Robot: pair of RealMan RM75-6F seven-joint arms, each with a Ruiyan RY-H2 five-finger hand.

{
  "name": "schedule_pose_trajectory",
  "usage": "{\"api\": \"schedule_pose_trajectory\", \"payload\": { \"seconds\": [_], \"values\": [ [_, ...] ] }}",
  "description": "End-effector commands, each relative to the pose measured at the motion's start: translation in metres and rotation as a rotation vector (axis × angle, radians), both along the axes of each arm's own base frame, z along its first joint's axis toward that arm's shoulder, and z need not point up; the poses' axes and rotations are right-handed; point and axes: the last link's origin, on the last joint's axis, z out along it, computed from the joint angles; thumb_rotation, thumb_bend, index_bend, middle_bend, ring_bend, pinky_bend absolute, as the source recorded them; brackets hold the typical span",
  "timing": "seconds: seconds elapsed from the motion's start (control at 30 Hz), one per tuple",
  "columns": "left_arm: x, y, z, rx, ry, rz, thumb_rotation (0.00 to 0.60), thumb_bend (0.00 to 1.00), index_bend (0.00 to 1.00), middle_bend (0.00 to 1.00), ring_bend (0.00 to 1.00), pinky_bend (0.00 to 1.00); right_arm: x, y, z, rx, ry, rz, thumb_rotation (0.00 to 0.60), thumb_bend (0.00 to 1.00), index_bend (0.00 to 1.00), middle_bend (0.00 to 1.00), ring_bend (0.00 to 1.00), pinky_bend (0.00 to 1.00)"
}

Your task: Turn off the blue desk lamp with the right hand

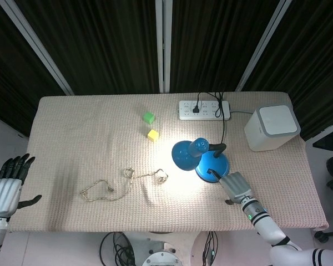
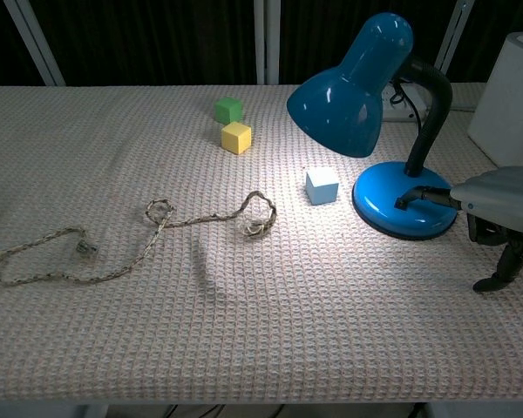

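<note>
Under right hand (image 2: 497, 205), lit lamp (image 2: 379, 113)

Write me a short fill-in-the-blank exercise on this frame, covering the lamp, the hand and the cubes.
1. The lamp is still switched ____.
2. A fingertip of the right hand rests on the lamp's ____.
3. The cube under the lamp shade is ____ in colour.
4. The green cube sits just behind the ____ cube.

Missing words: on; base; light blue; yellow
</note>
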Motion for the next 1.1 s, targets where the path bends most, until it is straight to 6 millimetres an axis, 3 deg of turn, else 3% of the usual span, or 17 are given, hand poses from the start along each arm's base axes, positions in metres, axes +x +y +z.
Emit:
{"api": "schedule_pose_trajectory", "payload": {
  "seconds": [0.03, 1.1],
  "values": [
    [-0.0001, 0.0003, 0.0001, 0.0, -0.001, 0.0, 0.6, 0.0, 0.0, 0.0, 0.0, 0.0, 0.0003, -0.0007, -0.0013, 0.004, 0.001, -0.001, 0.6, 0.03, 0.0, 1.0, 0.95, 0.96],
    [0.0006, 0.0018, 0.0007, -0.004, -0.007, 0.002, 0.6, 0.0, 0.0, 0.0, 0.0, 0.0, -0.0013, -0.0027, -0.0015, 0.028, -0.013, -0.048, 0.6, 0.03, 0.0, 1.0, 0.96, 0.97]
  ]
}}
